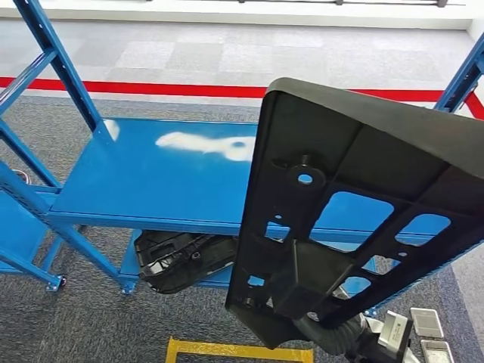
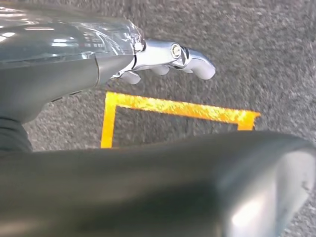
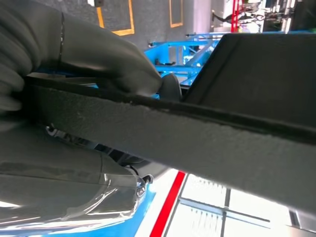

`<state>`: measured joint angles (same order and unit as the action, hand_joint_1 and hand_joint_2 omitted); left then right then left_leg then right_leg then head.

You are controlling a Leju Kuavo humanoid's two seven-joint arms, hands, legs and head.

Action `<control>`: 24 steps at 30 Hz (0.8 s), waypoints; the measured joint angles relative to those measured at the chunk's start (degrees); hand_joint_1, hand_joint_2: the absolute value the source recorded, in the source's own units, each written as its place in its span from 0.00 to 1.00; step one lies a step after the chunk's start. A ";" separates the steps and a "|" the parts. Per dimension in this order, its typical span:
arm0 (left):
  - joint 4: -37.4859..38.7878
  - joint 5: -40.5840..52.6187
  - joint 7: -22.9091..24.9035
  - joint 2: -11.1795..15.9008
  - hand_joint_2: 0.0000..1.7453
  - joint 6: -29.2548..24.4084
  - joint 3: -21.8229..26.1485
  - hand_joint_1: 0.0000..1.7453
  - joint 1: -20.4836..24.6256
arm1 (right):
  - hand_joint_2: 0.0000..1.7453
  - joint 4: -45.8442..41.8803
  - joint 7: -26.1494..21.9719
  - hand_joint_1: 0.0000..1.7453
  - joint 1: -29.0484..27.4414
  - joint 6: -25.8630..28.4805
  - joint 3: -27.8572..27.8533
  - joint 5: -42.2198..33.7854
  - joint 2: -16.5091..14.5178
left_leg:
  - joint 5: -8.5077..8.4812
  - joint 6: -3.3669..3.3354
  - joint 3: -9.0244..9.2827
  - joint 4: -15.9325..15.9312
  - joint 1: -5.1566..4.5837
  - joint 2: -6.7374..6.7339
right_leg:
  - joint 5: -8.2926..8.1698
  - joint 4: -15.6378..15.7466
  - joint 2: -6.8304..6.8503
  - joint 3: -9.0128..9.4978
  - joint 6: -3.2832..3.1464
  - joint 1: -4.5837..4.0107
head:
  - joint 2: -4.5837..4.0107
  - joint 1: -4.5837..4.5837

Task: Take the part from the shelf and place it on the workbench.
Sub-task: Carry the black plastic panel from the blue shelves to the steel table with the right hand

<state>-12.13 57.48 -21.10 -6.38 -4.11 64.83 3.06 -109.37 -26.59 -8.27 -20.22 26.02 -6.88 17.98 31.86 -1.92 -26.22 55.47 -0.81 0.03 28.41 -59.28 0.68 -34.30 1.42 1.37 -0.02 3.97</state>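
We look down on grey carpet (image 1: 85, 318), a red floor stripe (image 1: 171, 88), yellow floor tape (image 1: 240, 350) and pale tiles (image 1: 228, 53) beyond, brightly lit.

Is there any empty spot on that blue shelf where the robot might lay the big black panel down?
The upper blue shelf board looks bare from its left upright to where the held black part hides it. The lower level is partly taken: another black part lies there. The right hand grips the panel's edge; the left hand hangs over carpet.

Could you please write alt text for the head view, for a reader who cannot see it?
A large black plastic panel with cut-out openings, raised in the robot's right hand, stands before a blue metal shelf. Another black part lies on the lower shelf.
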 joint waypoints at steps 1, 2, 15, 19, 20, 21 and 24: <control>0.00 0.20 0.01 0.09 0.00 0.01 -0.08 0.00 0.04 | 1.00 0.03 -0.09 1.00 -0.15 0.00 0.02 0.04 0.01 | -0.61 -0.29 -0.51 -0.20 0.16 -0.18 | 1.53 -1.26 -0.12 -0.58 0.13 -0.06 | 0.01 -0.03; 0.00 0.50 0.02 0.16 0.00 0.09 -0.21 0.00 0.09 | 1.00 0.05 -0.24 1.00 -0.36 0.00 0.04 0.12 0.03 | -1.22 -0.54 -1.17 -0.30 0.32 -0.36 | 3.93 -3.57 -0.23 -1.42 0.18 -0.11 | 0.01 -0.08; 0.01 4.11 0.70 0.84 0.00 1.72 -2.88 0.00 0.39 | 1.00 -1.89 -1.34 1.00 -3.56 3.76 0.56 5.32 0.05 | -4.17 1.36 -9.06 4.57 0.22 -0.58 | 5.60 0.69 -0.24 6.92 -1.02 -0.30 | -0.01 -0.11; 0.02 4.93 1.61 1.09 0.00 1.86 -3.69 0.00 0.26 | 1.00 -2.88 -1.11 1.00 -3.89 4.53 0.69 5.33 0.11 | 5.21 2.80 -11.19 13.92 0.80 -0.47 | 3.40 0.64 0.07 4.25 -2.38 -0.21 | 0.00 -0.05; 0.02 5.10 1.70 1.14 0.00 1.94 -3.87 0.00 0.29 | 1.00 -3.01 -1.03 1.00 -4.00 4.67 0.70 5.32 0.16 | 6.72 2.95 -11.49 16.89 0.91 -0.48 | 2.80 0.58 0.11 3.41 -2.37 -0.24 | 0.00 -0.05; 0.02 5.30 1.73 1.16 0.00 2.02 -4.04 0.00 0.31 | 1.00 -3.13 -0.97 1.00 -4.17 4.90 0.71 5.34 0.25 | 6.90 2.99 -11.16 18.58 0.97 -0.48 | 2.21 0.53 0.17 2.57 -2.33 -0.26 | 0.00 -0.05; 0.02 5.64 1.58 1.24 0.00 2.10 -4.45 0.00 0.45 | 1.00 -3.82 -0.91 1.00 -4.77 6.00 0.73 5.44 0.51 | 2.78 2.35 -5.06 12.79 0.89 -0.42 | 0.46 0.44 0.26 0.30 -2.05 -0.37 | 0.01 -0.05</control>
<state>-12.11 63.12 -19.52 -5.14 -2.01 60.38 3.51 -113.19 -27.50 -13.04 -14.21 26.74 -1.44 18.50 34.64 0.44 -31.29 68.26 0.08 -0.39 28.87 -58.84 0.94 -34.00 -0.63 1.00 -0.01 3.91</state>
